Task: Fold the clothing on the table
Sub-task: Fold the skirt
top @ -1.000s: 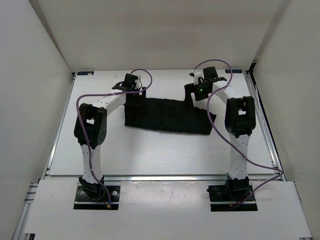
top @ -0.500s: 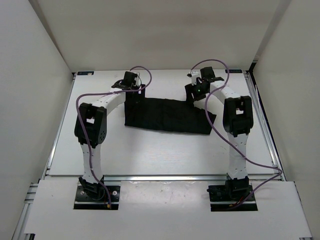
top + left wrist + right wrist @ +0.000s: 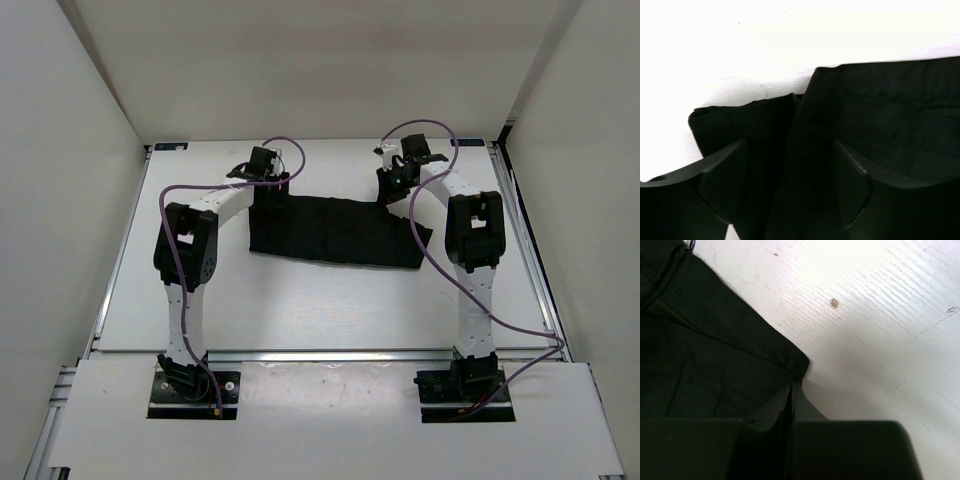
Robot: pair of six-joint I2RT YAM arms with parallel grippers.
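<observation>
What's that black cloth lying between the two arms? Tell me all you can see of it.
The clothing is a plain black garment, woven-looking, soft and limp. It lies spread as a wide band across the far half of the white table. No marks show on it. Its far left corner is doubled into layers, and the left gripper stands open astride that fold. The right gripper is shut on its far right corner.

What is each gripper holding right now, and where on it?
The right gripper is shut on the clothing at its far right corner. The left gripper is open astride the far left corner, holding nothing.
</observation>
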